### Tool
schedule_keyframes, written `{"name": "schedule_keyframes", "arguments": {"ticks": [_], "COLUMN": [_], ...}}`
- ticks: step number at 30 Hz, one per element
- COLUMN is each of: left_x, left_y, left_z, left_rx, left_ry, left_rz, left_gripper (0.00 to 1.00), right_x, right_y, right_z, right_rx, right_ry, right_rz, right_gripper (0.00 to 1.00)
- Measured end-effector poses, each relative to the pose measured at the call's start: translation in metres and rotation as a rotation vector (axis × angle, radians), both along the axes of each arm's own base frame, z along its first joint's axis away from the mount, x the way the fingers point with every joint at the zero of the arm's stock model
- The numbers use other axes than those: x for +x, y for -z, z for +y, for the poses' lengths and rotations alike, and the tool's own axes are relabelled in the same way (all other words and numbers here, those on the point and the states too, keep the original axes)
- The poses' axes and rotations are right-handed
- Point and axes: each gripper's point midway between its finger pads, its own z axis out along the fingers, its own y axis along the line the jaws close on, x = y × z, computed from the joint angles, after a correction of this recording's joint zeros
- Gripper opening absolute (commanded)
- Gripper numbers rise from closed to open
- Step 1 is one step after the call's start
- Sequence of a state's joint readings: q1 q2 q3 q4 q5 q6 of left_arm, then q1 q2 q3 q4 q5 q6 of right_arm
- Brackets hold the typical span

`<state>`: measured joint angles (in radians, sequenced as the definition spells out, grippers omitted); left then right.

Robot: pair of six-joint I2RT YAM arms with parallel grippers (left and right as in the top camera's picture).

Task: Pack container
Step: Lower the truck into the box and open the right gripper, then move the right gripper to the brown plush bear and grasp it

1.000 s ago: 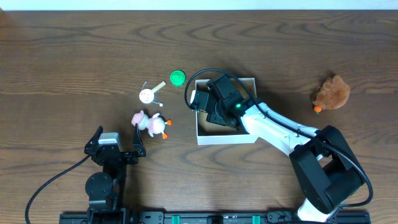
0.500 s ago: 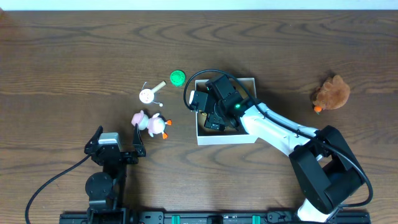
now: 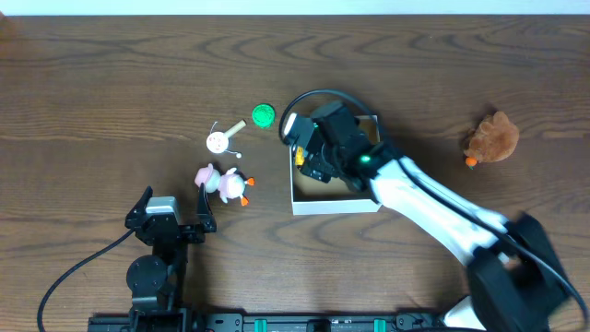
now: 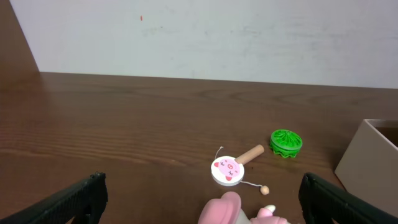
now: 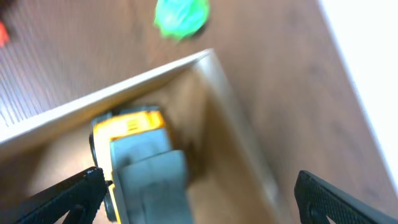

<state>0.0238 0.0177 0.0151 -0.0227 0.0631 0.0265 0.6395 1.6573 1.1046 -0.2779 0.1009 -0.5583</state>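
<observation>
The right arm (image 3: 424, 195) and a yellow truck (image 5: 134, 127) crowd the container (image 3: 336, 205) at its left. Left of it stand a green disc (image 3: 264, 115), a rattle (image 3: 219, 140) and pink toys (image 3: 223, 183).

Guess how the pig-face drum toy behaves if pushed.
The pig-face drum looks wooden, so it is probably stiff and light. Lying flat, it would likely slide rather than roll. Its beaded strings may trail or snag.

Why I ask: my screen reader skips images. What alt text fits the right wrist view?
Blurred: a yellow and grey toy truck lies in the container, near a corner, under the open right gripper; a green toy sits outside.
</observation>
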Motion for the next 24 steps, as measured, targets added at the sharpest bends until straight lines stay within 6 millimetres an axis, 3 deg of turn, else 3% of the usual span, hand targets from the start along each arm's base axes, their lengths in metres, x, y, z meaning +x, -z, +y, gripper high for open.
{"name": "schedule_keyframes", "arguments": {"ticks": [6,9,13,20,24], "left_x": [0.000,0.000,0.000,0.000,0.000], "left_y": [0.000,0.000,0.000,0.000,0.000], "left_z": [0.000,0.000,0.000,0.000,0.000], "left_rx": [0.000,0.000,0.000,0.000,0.000], "left_ry": [0.000,0.000,0.000,0.000,0.000], "left_rz": [0.000,0.000,0.000,0.000,0.000], "left_gripper": [0.98,0.98,0.98,0.98,0.98], "right_x": [-0.016,-0.028,-0.040,-0.052,-0.052], "right_y": [-0.084,-0.103,-0.111,-0.103,-0.101], "right_z": [-0.029,-0.052,-0.095,-0.187,-0.226], "right_rx": [0.158,0.200,0.231,0.244,0.281], "right_ry": [0.192,0.304,0.507,0.925,1.106], "right_rz": [-0.080,-0.078,-0.049,-0.004,-0.005], "right_gripper": [0.99,0.99,0.94,0.93,0.92]}}
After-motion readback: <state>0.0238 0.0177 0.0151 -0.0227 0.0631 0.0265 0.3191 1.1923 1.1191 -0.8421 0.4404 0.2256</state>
